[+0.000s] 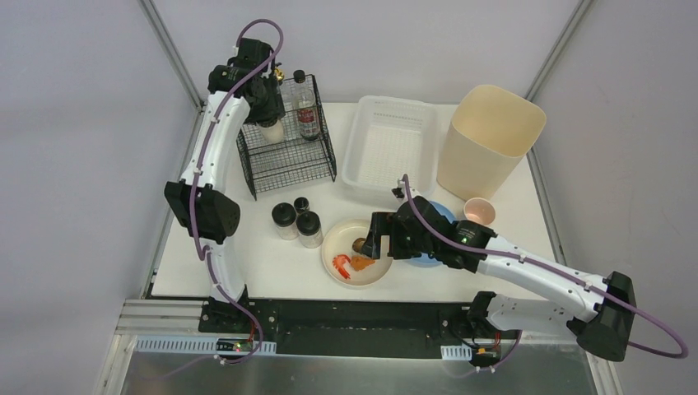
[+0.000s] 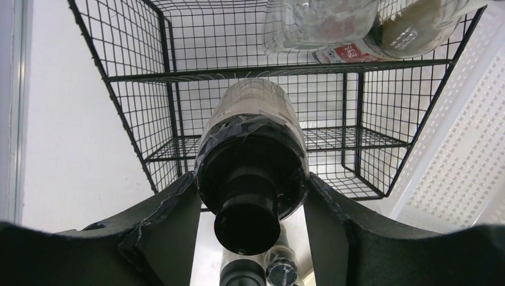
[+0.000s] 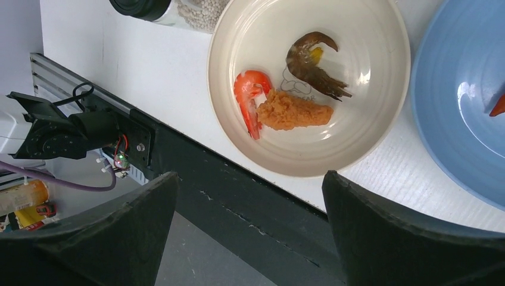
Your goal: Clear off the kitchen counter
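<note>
On the white kitchen counter (image 1: 263, 267), my left gripper (image 1: 267, 111) is shut on a clear jar (image 2: 253, 131) with a black cap, held cap-up over the black wire rack (image 1: 288, 164). The pads (image 2: 178, 208) press both sides of the jar below its cap. My right gripper (image 1: 374, 240) hangs open above the near rim of a cream plate (image 3: 369, 71) with nothing between its fingers. The plate holds a red shrimp (image 3: 250, 98), a brown shrimp (image 3: 312, 62) and an orange fried piece (image 3: 292, 112).
Three black-capped jars (image 1: 296, 220) stand left of the cream plate (image 1: 329, 239). A blue plate (image 3: 458, 119) lies right of it, under my right arm. Bottles (image 1: 307, 115) stand in the rack. A white slotted basket (image 1: 387, 148), a beige bin (image 1: 490, 140) and a pink cup (image 1: 479, 211) sit at the back right.
</note>
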Action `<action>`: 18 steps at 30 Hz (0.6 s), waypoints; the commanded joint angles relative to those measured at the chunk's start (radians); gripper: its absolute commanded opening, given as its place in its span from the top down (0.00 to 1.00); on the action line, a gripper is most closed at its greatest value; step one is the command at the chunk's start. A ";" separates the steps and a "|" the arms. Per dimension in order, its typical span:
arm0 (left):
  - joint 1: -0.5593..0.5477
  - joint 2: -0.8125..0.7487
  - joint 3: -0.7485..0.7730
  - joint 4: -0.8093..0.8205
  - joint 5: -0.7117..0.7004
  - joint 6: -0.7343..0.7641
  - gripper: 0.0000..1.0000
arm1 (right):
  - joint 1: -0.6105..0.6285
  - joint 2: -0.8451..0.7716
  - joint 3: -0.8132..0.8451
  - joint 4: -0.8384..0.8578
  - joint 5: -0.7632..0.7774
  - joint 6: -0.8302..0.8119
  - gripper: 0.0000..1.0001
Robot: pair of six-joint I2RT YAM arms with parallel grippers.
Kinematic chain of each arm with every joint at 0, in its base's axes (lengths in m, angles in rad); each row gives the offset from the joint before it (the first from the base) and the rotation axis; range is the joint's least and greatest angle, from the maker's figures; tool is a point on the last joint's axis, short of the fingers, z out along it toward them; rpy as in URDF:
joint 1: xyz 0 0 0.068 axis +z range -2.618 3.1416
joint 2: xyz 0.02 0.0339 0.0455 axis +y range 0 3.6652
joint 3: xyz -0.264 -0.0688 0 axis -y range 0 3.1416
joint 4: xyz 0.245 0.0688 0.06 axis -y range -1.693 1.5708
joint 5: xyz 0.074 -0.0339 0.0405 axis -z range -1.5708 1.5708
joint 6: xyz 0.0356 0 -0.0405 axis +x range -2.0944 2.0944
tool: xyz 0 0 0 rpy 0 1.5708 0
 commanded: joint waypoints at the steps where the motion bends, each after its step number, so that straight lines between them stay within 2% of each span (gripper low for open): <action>1: 0.004 0.009 0.059 0.089 -0.006 0.018 1.00 | 0.004 -0.037 -0.016 -0.002 0.027 0.015 0.05; 11: -0.005 0.091 0.060 0.141 0.032 -0.010 1.00 | 0.005 -0.048 -0.028 -0.008 0.029 0.020 0.05; 18: -0.056 0.139 0.063 0.178 0.001 -0.029 1.00 | 0.005 -0.054 -0.035 -0.010 0.032 0.022 0.05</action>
